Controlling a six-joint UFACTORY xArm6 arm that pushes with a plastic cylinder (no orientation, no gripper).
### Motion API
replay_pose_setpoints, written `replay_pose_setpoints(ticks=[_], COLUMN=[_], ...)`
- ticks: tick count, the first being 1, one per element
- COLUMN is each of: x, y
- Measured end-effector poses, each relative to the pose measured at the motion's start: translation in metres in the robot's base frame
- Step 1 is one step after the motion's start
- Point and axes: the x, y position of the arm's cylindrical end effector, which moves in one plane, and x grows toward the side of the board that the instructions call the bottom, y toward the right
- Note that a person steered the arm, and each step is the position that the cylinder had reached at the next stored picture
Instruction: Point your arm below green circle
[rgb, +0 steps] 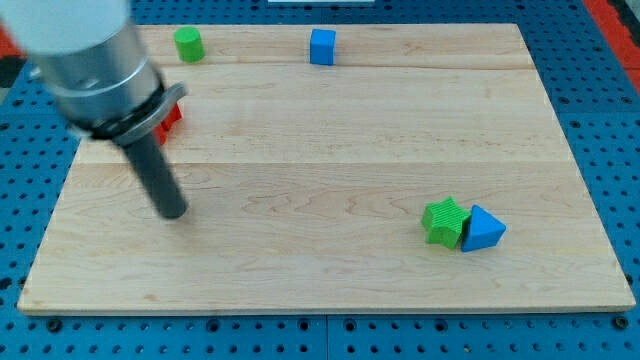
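Green round block (188, 43) at board's top-left corner; rod's tip (175, 212) sits well toward bottom edge, almost straight under it; no jaws, bare rod

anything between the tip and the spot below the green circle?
Nothing visible. My tip moves just above bare board, below the green circle at the view's top left. The red block, partly hidden behind the arm, sits left of that line.

A robotics lab bench: a pale wooden board (330, 180) lies on a blue perforated metal base (600, 60) with rows of mounting holes, and a grey cylindrical robot arm (95, 60) reaches over it.
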Motion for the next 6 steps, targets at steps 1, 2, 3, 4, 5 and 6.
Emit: replay_pose_setpoints(ticks=[1,2,3,4,5,6], x=[-0.042,-0.072,-0.123,-0.171,-0.175,-0.176], y=[0.045,0.106,0.113,0.089,0.028,-0.042])
